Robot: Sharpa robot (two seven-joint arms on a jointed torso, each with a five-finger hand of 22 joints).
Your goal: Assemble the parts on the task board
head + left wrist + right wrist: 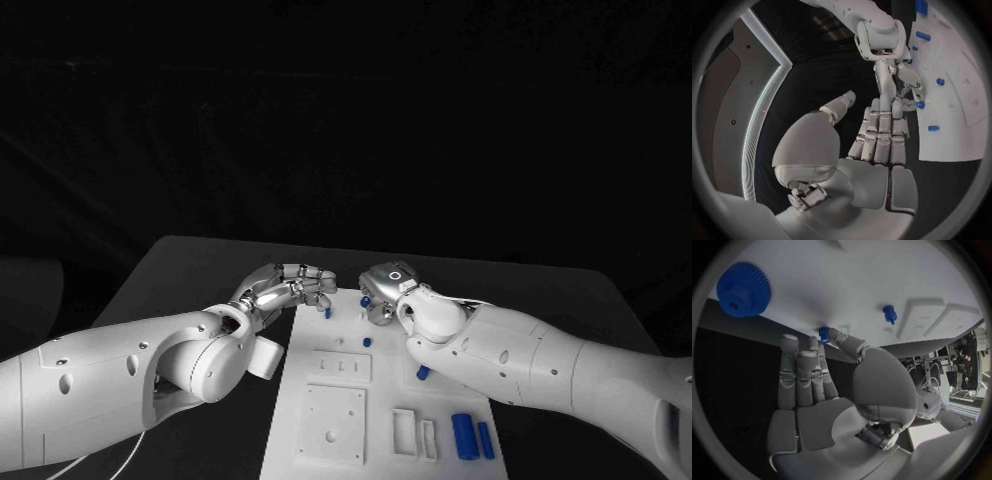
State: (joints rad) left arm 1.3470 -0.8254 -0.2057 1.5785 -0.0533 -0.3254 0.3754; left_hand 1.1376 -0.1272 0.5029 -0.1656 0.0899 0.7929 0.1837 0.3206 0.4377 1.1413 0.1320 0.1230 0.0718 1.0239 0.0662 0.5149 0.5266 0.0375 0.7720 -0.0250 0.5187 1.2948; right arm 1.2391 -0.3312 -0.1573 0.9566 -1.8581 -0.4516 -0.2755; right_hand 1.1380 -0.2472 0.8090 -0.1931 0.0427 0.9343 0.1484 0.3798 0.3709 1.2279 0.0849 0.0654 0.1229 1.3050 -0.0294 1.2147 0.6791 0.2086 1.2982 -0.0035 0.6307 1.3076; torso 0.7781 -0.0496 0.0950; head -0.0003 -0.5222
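Note:
The white task board point(335, 410) lies in the middle of the table, seen too in the left wrist view point(957, 105) and the right wrist view point(848, 280). My right hand point(387, 292) reaches down at the board's far edge and pinches a small blue peg point(824, 333) between thumb and a fingertip; the same peg point(920, 105) shows under its fingers. My left hand point(289, 285) hovers at the board's far left corner, fingers straight and together point(879, 135), thumb apart, holding nothing. Another blue peg point(329, 312) stands just by its fingertips.
A blue gear point(745, 290) sits on the board near my right hand. More blue pegs point(368, 342) point(423, 373) stand mid-board, and two blue cylinders point(464, 435) lie at its near right beside white slots point(404, 428).

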